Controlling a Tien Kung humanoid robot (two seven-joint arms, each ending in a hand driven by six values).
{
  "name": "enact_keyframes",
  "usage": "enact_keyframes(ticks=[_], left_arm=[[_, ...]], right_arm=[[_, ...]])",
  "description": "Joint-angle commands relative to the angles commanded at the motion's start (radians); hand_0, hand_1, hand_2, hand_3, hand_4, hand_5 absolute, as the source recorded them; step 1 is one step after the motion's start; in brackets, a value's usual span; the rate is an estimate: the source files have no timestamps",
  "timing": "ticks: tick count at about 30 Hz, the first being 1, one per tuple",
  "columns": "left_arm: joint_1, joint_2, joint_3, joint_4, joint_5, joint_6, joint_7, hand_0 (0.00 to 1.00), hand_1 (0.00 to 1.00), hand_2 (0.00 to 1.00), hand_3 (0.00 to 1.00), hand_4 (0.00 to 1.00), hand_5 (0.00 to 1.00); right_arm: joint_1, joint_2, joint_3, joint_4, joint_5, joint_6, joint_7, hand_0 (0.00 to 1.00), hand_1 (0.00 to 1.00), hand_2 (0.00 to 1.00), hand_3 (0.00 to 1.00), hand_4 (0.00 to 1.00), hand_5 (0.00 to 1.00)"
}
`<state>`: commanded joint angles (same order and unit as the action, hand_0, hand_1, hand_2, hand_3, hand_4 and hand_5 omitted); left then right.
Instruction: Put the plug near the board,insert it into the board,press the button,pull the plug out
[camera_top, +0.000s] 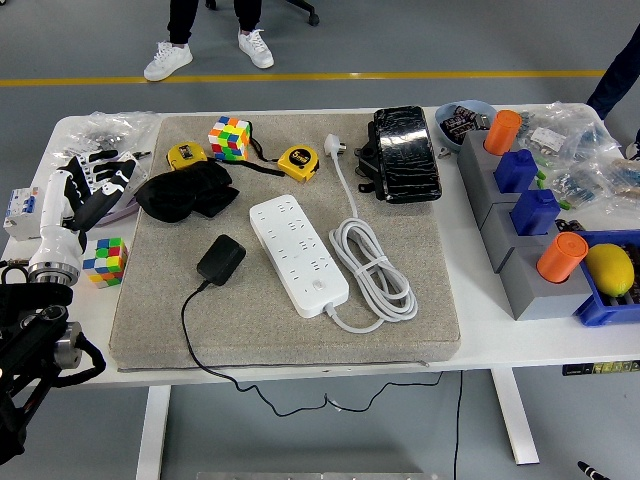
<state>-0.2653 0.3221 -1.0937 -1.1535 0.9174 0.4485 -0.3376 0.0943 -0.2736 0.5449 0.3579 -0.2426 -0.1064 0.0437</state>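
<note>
The black plug (221, 259) lies on the grey mat (400, 330), its black cord running off the front edge. Just to its right the white power board (298, 252) lies at a slant, its button (320, 290) near the front end and its white cable (372, 268) coiled beside it. My left hand (95, 178) hovers over the table's left edge, well left of the plug, with its fingers spread and holding nothing. The right arm is out of view.
A black cloth (187, 190), two yellow tape measures (299, 161), a colour cube (229, 137) and a black wrapped pack (405, 153) lie at the mat's back. A second cube (104, 259) sits by my left forearm. Grey blocks with orange and blue caps (530, 230) stand at the right.
</note>
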Motion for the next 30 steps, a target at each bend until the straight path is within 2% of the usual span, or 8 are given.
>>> enact_keyframes(ticks=[30], left_arm=[[0.02, 0.007, -0.034, -0.051, 0.02, -0.004, 0.017, 0.473, 0.603, 0.567, 0.593, 0.825, 0.372]], right_arm=[[0.017, 0.009, -0.035, -0.005, 0.005, 0.004, -0.011, 0.572, 0.643, 0.613, 0.54, 0.922, 0.486]])
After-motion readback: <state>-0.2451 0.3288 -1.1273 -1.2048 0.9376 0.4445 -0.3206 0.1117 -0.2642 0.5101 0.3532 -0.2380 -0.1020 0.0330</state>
